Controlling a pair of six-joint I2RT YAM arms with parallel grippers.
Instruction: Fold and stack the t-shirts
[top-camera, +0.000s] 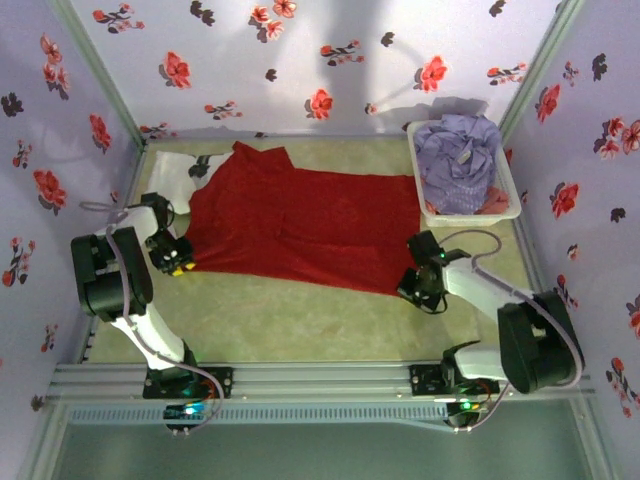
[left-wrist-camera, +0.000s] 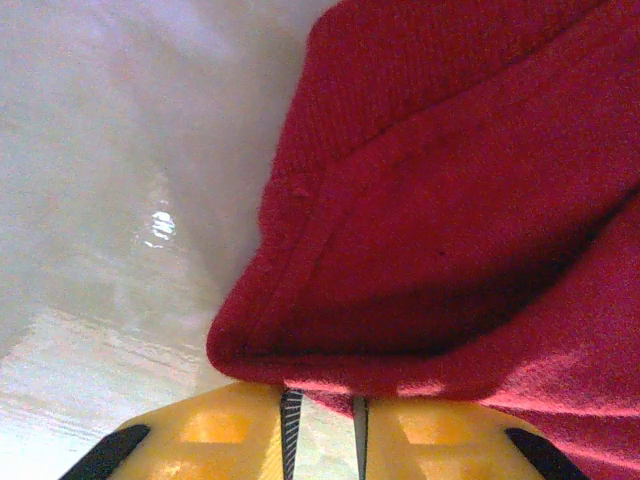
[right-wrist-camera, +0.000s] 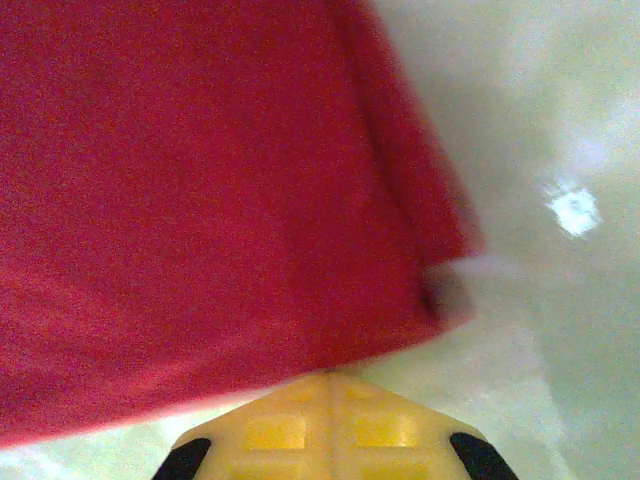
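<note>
the bench has a pale greenish-beige top with a dull sheen. in both wrist views it shows as a washed-out, glary patch. 3 walls close it in, papered lavender with red and black flowers. a metal rail runs along the near edge, where the 2 arms are bolted.

the red t-shirt lies spread across the middle of the bench, rumpled, reaching from the far left toward the near right. the white t-shirt with black print sits at the far left, mostly covered by the red one so only a corner shows. the lavender t-shirt is heaped in the white basket at the far right, and its shape cannot be made out.

the left end effector is at the red t-shirt's near-left edge. in the left wrist view its yellow fingers are cut off by the bottom of the frame, with the jaws part open. the doubled hem bunches right at the tips, not yet nipped there.

the right end effector is at the near-right corner of the red t-shirt. its yellow fingers are pressed together, and the blurred red hem runs into the tips, so it looks pinched. the corner of the cloth beside them is smeared and hard to read.
</note>
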